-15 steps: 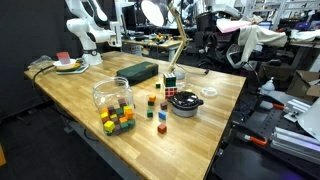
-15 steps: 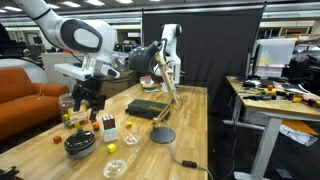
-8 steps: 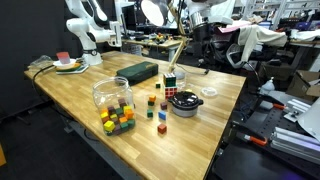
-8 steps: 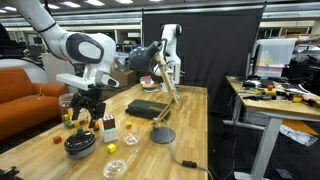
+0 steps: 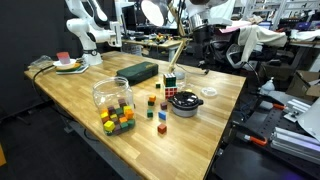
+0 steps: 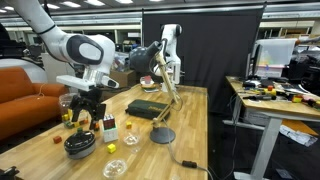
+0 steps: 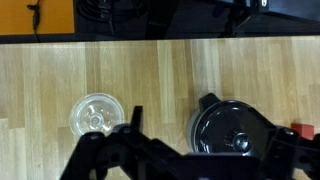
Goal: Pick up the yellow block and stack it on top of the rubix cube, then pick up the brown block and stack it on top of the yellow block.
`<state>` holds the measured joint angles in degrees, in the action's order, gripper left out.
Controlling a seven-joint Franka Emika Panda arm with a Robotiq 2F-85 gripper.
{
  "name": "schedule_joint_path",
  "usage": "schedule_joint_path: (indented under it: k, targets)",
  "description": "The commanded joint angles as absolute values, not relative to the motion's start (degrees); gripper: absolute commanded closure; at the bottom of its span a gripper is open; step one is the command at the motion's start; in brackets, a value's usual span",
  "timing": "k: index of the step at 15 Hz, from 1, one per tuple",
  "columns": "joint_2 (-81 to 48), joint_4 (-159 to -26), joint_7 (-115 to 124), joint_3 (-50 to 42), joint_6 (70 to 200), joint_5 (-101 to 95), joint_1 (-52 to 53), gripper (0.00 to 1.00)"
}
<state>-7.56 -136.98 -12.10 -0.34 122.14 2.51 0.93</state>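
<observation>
The rubix cube (image 5: 171, 84) stands mid-table and also shows in an exterior view (image 6: 108, 128), next to a black bowl (image 5: 184, 103). Small loose blocks lie in front of it, among them the orange-brown block (image 5: 162, 128). A small yellow block (image 6: 112, 147) lies by the bowl (image 6: 80, 145). My gripper (image 6: 86, 106) hangs open and empty above the bowl and cube. In the wrist view my dark fingers (image 7: 205, 150) spread over the black bowl (image 7: 232, 125). A red block (image 7: 300, 131) sits at the right edge there.
A glass jar (image 5: 112, 93) and a bunch of coloured cubes (image 5: 117, 121) are near the front. A dark green box (image 5: 138, 71) and a lamp stand behind. A clear lid (image 7: 97, 114) lies beside the bowl. A black disc (image 6: 162, 135) lies nearby.
The arm shifted a little toward the cube and bowl early in the second. It is still moving. The gripper stays open and no object moved.
</observation>
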Motion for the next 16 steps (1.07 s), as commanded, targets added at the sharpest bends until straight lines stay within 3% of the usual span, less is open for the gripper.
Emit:
schedule_joint_path:
  k: [1,7,16]
  targets:
    - [-12.6,-135.8,-12.5,0.5,124.2,-2.7,1.2,0.0]
    - [-22.9,-130.1,-15.8,2.2,127.2,-0.3,-0.5,0.0]
    - [-24.4,-129.3,-13.7,2.2,127.9,-0.7,0.2,0.0]
